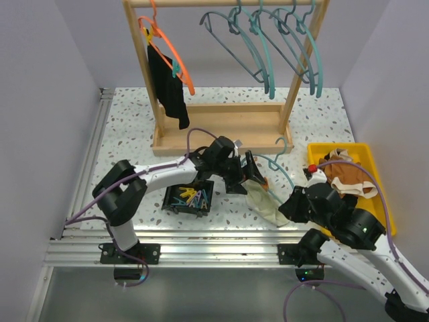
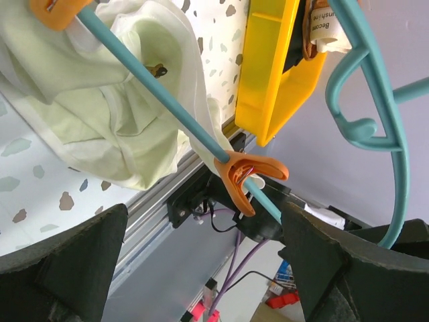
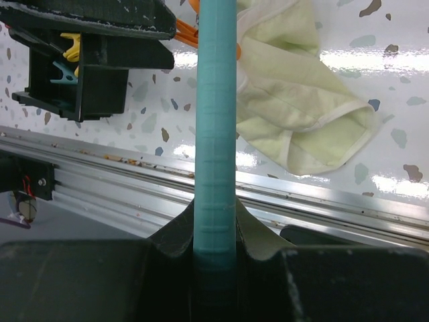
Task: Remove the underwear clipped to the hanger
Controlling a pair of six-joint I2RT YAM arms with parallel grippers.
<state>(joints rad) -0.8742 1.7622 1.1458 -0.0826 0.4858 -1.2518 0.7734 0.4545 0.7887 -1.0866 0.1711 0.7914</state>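
The cream-white brief [image 1: 264, 201] lies on the table in front, still clipped to a teal hanger [image 1: 280, 163]. In the left wrist view it [image 2: 114, 100] hangs from the hanger's bar [image 2: 167, 100], with one orange clip [image 2: 249, 176] on the bar's lower end and another [image 2: 57, 10] at top left. My left gripper [image 1: 248, 172] [image 2: 201, 231] is open, its jaws either side of the lower clip. My right gripper [image 1: 288, 205] [image 3: 216, 235] is shut on the hanger bar [image 3: 216, 121]; the brief [image 3: 301, 100] lies beyond. The black piece [image 1: 167, 84] hangs from an orange hanger [image 1: 175, 57] on the rack.
A wooden rack [image 1: 221, 131] with several teal hangers [image 1: 281, 47] stands at the back. A black box of clips [image 1: 189, 198] [image 3: 74, 74] sits by the left arm. A yellow bin [image 1: 375, 181] [image 2: 275, 74] holding brown clothes is at the right. The aluminium rail [image 3: 134, 181] edges the table.
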